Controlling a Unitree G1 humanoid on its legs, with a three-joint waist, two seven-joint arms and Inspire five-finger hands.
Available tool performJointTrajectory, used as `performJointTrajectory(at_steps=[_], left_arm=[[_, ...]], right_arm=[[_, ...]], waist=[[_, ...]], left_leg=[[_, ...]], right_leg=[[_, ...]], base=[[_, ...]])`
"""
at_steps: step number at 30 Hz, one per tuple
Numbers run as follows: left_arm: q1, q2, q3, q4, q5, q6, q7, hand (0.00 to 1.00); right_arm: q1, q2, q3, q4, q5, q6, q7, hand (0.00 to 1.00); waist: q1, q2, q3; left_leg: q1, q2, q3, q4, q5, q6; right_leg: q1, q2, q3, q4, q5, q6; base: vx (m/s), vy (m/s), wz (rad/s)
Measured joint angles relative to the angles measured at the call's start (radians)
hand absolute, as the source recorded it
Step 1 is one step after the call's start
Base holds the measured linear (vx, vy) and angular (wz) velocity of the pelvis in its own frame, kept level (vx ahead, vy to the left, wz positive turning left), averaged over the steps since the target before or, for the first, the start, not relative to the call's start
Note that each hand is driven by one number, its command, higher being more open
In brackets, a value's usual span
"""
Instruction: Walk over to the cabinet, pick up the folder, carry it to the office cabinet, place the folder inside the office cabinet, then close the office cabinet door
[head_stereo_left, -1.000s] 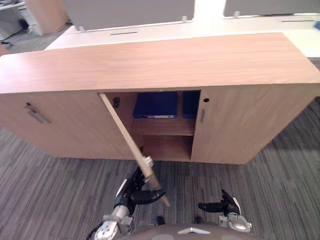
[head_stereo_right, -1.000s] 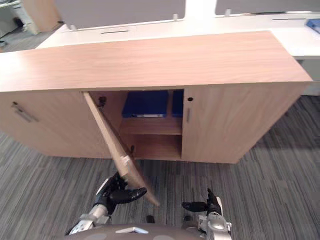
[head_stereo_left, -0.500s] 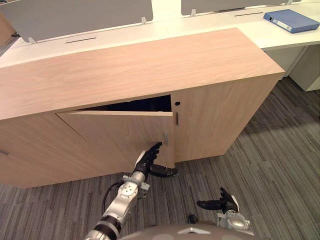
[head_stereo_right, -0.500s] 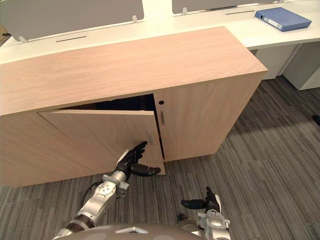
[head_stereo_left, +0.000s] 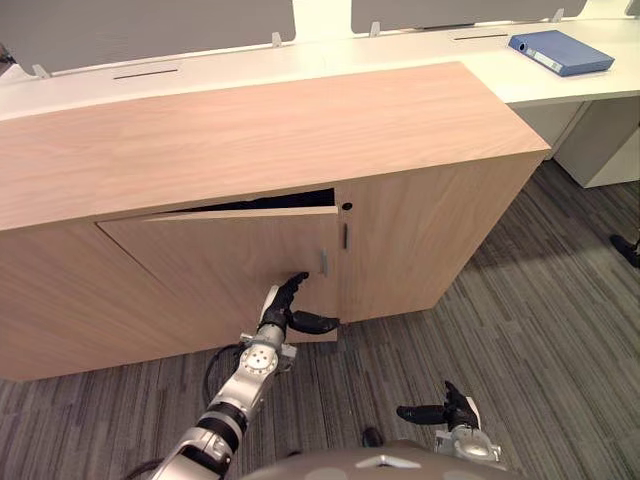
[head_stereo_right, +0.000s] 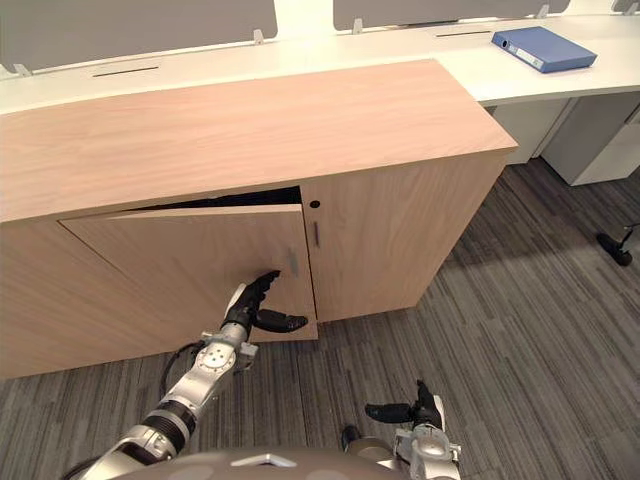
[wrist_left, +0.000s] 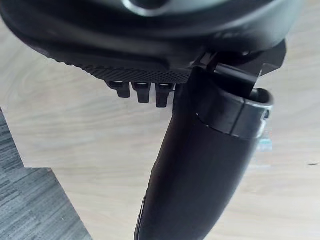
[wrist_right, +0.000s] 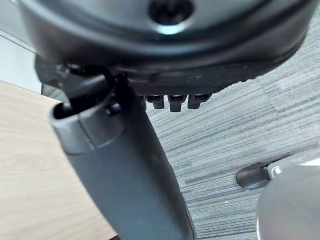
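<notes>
Against the office cabinet (head_stereo_left: 250, 130) door (head_stereo_left: 220, 265), standing slightly ajar, we are seeing the left hand (head_stereo_left: 283, 308) laying straight fingers beside the handle (head_stereo_left: 323, 262); the right hand (head_stereo_left: 455, 412) is hanging spread above carpet (head_stereo_left: 560, 330); a blue folder (head_stereo_left: 560, 52) is lying on the white desk (head_stereo_left: 400, 45) behind.

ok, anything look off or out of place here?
Only the office cabinet door: it is ajar, angled out from the front with a dark gap along its top. The left hand presses on it with its fingertips. Nothing looks spilled or damaged.
</notes>
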Motion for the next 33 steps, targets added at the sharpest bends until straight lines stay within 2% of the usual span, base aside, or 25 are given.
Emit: performJointTrajectory(at_steps=[5,9,13,15,21,24,33], left_arm=[[0.045,-0.002,0.01,-0.013,-0.002,-0.001,-0.009,1.0],[0.174,-0.004,0.014,-0.066,-0.002,-0.001,-0.049,1.0],[0.286,-0.002,0.048,-0.037,0.001,0.007,-0.101,1.0],[0.291,-0.004,0.07,0.023,0.008,0.008,-0.12,1.0],[0.295,-0.003,0.175,0.292,0.104,0.024,-0.142,1.0],[0.29,-0.007,0.24,0.334,0.138,0.036,-0.138,1.0],[0.273,-0.018,0.331,0.413,0.233,0.046,-0.112,1.0]], right_arm=[[-0.005,-0.002,-0.013,0.017,0.003,0.006,-0.001,1.0],[-0.001,0.0,-0.044,0.045,0.041,0.009,-0.001,1.0],[0.019,-0.001,-0.055,0.051,0.042,0.011,0.0,1.0],[0.024,0.004,-0.082,0.053,0.051,0.012,0.001,1.0],[0.026,0.003,-0.082,0.098,0.079,0.02,0.01,1.0],[0.024,0.002,-0.088,0.119,0.081,0.024,0.014,1.0],[0.003,0.005,-0.123,0.14,0.081,0.03,0.029,1.0]], waist=[[0.003,-0.001,0.0],[0.011,-0.007,-0.003],[0.025,-0.012,-0.003],[0.039,-0.014,-0.005],[0.043,-0.031,-0.014],[0.053,-0.038,-0.013],[0.06,-0.036,-0.013]], left_leg=[[0.004,-0.001,-0.02,0.0,0.0,0.0],[0.009,-0.001,-0.041,0.0,0.003,0.0],[0.024,-0.001,-0.056,0.0,0.008,0.002],[0.027,-0.003,-0.06,-0.001,0.013,0.004],[0.02,-0.008,-0.078,-0.006,0.017,0.0],[0.01,-0.015,-0.085,-0.006,0.016,0.002],[0.016,-0.033,-0.086,-0.005,0.005,0.017]], right_leg=[[0.021,-0.003,-0.019,-0.009,0.0,0.0],[0.037,-0.005,-0.039,-0.014,-0.001,0.0],[0.056,-0.007,-0.056,-0.013,-0.002,0.001],[0.059,-0.008,-0.06,-0.01,-0.005,0.0],[0.057,-0.015,-0.08,-0.012,-0.012,0.006],[0.056,-0.023,-0.085,-0.021,-0.01,0.008],[0.071,-0.034,-0.088,-0.036,-0.008,0.017]], base=[[-0.01,-0.009,0.13],[-0.03,-0.014,0.15],[-0.05,-0.015,0.11],[-0.07,-0.01,0.05],[-0.07,-0.01,0.08],[-0.01,0.007,0.09],[0.03,0.003,0.01]])
